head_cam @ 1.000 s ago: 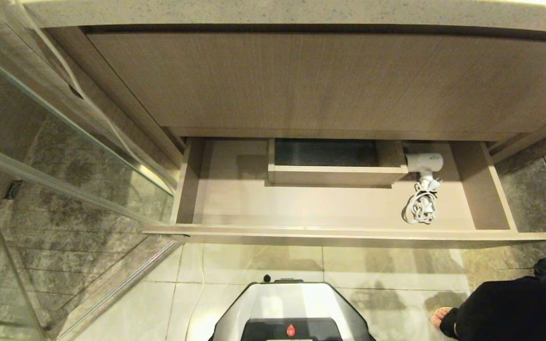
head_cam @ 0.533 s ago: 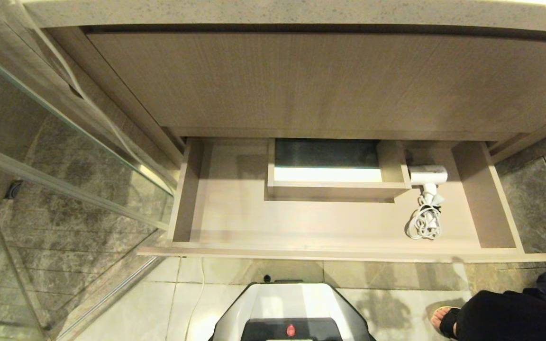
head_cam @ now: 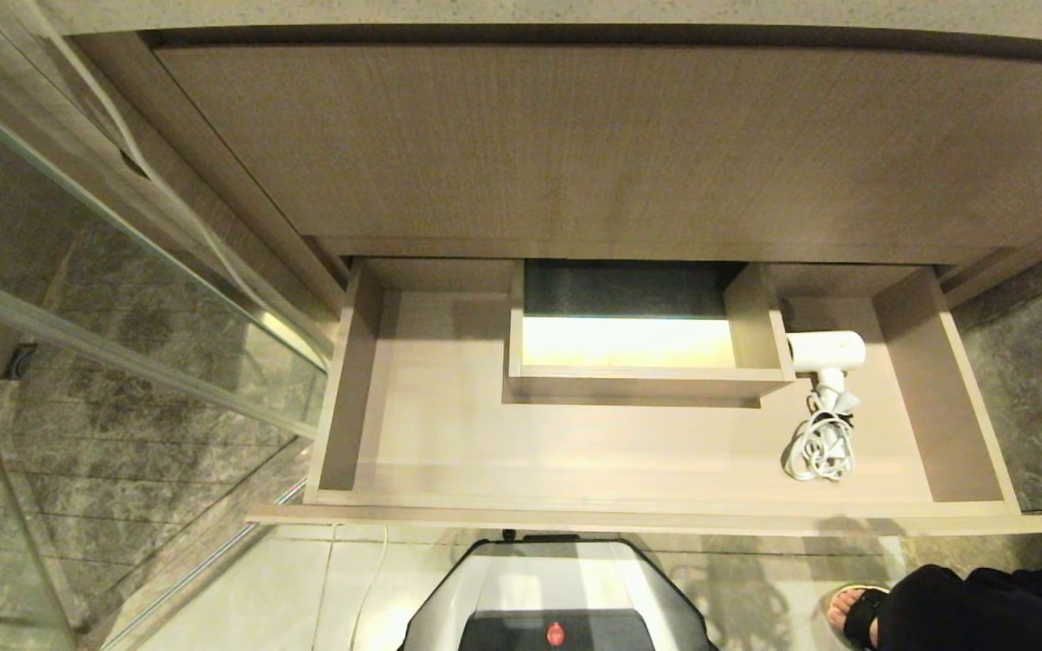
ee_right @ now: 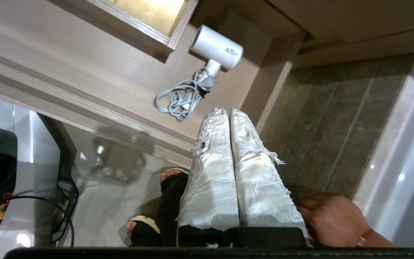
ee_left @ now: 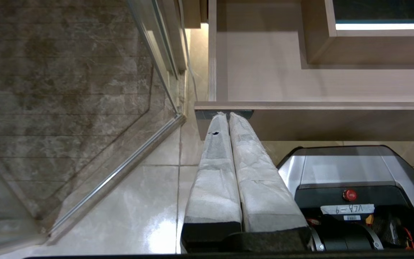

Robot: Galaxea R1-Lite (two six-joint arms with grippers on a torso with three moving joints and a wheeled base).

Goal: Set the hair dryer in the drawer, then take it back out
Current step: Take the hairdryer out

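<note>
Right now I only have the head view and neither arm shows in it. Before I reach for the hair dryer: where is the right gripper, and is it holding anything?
Observer: The right gripper holds nothing. Its jaws are shut and point toward the right end of the drawer, with the hair dryer beyond its tips.
Operator: And the left one?
Observer: The left gripper, jaws shut too, has its tips by the left end of the drawer's front panel. I cannot tell whether they touch it.
Operator: Anything close to the right arm?
Observer: Yes, a person's hand sits right beside the right gripper's base.
</note>
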